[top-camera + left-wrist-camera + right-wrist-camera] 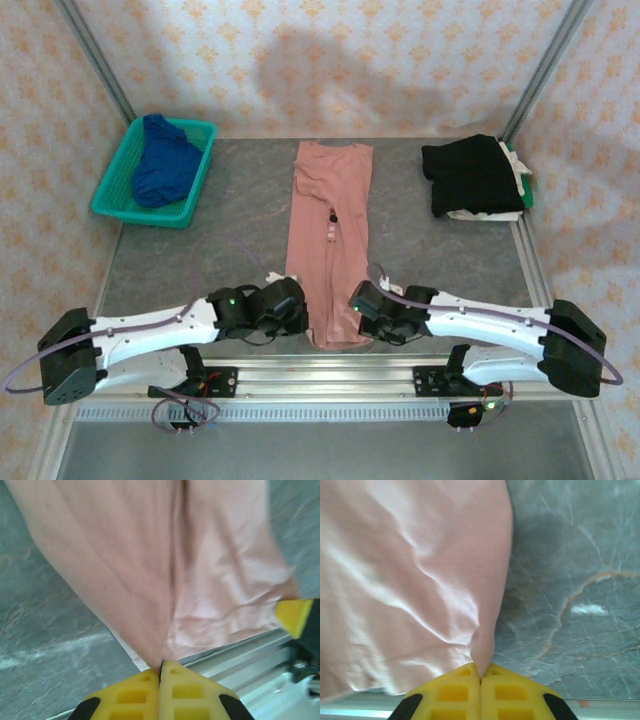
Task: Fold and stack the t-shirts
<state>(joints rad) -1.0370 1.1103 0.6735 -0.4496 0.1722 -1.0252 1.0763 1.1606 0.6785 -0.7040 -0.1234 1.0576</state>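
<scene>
The grey marbled desk (pixel 230 240) is seen across the middle of the top view, between patterned walls. The dusty-pink t-shirt (pixel 330 230), folded lengthwise into a narrow strip, is laid flat down the centre of the frame, its collar end toward the top and its hem near the desk's lower edge.

The left arm (pixel 150 335) is stretched in from the lower left and the right arm (pixel 480 325) from the lower right, both ending at the hem. In the left wrist view the left jaws are pressed together, with a corner of pink cloth pinched at the tips of the yellow pads (pixel 132 695). In the right wrist view the right jaws are likewise closed on the opposite hem corner.

The black t-shirt (pixel 470 175) is placed folded at the upper right, on top of a pale cloth (pixel 490 213). A teal basket (pixel 140 215) is set at the upper left, and the royal-blue t-shirt (pixel 165 165) is bunched inside it. A small chest print (pixel 329 222) is visible on the pink strip.
</scene>
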